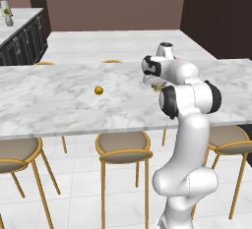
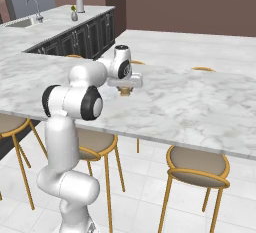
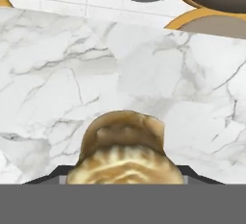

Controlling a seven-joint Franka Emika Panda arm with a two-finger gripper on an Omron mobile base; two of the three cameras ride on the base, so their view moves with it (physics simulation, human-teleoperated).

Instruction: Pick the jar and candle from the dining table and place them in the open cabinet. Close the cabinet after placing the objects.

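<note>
The jar (image 3: 122, 141), with tan-brown grainy contents, sits between my gripper's (image 3: 125, 180) fingers, which are shut on it over the dining table (image 1: 59, 105). From the base views the jar (image 2: 125, 91) shows as a small tan shape under the hand (image 1: 157, 86), low over the marble; I cannot tell whether it touches the slab. The candle (image 1: 99, 90), a tiny gold stub, stands on the table well to the left of the hand. The open cabinet is out of view.
Round tan stools with gold legs (image 1: 123, 149) (image 2: 197, 169) stand under the table's near edge. Pale floor lies behind the table. A counter over dark drawers (image 2: 75, 37) with a sink (image 2: 25, 21) runs along the far left.
</note>
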